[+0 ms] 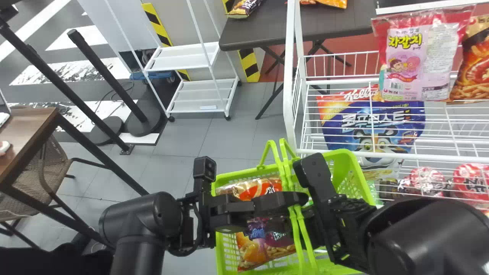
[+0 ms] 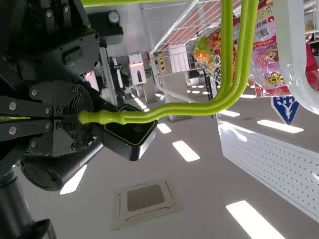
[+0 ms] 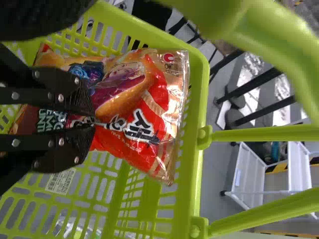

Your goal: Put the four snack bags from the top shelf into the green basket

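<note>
My left gripper (image 1: 298, 199) is shut on the two handles (image 1: 283, 164) of the green basket (image 1: 353, 172); the left wrist view shows this gripper (image 2: 79, 117) pinching the handles (image 2: 174, 110). My right gripper (image 1: 330, 214) reaches into the basket, partly hidden by the left one. In the right wrist view, that gripper (image 3: 93, 118) is opening over a red snack bag (image 3: 159, 107) inside the basket. In the head view, a red, purple and orange bag (image 1: 248, 189) lies in it. A pink bag (image 1: 405, 57) and an orange bag (image 1: 475, 72) remain on the top shelf.
The white wire rack (image 1: 289, 76) stands right behind the basket, with a blue cereal bag (image 1: 344, 126) and red-lidded cups (image 1: 426, 179) lower down. A dark table (image 1: 259, 30) and a white cart (image 1: 202, 95) are behind; a brown table (image 1: 26, 130) is left.
</note>
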You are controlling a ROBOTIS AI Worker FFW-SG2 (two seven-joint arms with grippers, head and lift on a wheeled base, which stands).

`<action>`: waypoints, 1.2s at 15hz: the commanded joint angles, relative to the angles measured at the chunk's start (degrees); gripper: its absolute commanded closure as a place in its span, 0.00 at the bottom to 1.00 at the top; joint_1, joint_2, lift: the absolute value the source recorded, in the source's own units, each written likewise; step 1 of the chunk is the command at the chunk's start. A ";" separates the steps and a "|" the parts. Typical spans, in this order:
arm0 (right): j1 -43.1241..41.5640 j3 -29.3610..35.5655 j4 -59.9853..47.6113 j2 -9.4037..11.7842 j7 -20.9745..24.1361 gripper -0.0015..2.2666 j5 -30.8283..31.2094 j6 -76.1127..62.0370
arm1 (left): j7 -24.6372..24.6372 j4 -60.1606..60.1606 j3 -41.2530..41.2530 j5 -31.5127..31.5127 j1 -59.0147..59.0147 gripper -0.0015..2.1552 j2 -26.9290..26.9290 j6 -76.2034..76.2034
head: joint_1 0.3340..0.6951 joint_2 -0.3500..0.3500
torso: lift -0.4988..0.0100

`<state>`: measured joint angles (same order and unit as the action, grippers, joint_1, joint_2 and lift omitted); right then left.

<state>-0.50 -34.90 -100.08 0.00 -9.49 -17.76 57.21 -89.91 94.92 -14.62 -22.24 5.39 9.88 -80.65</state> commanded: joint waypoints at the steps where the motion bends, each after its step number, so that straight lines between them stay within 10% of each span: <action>1: 2.96 4.05 -6.18 0.18 -1.06 0.01 -1.31 3.75 | -0.66 -0.09 0.03 0.00 0.05 1.00 -0.04 0.00 | 1.00 1.00 | 0.98; 9: 12.36 26.02 -29.12 3.25 -2.02 0.03 -2.10 15.70 | -0.66 -0.09 0.29 0.00 -0.03 1.00 -0.04 0.00 | 1.00 0.92 | 0.98; 18: -3.11 32.96 -8.90 2.46 0.35 0.03 7.83 -12.42 | -0.66 -0.35 0.12 -0.09 0.41 1.00 -0.04 0.18 | 1.00 0.48 | 0.98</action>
<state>-1.13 -1.33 -113.63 2.76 -9.39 -11.52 49.27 -89.91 94.57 -14.41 -22.30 5.61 9.84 -80.47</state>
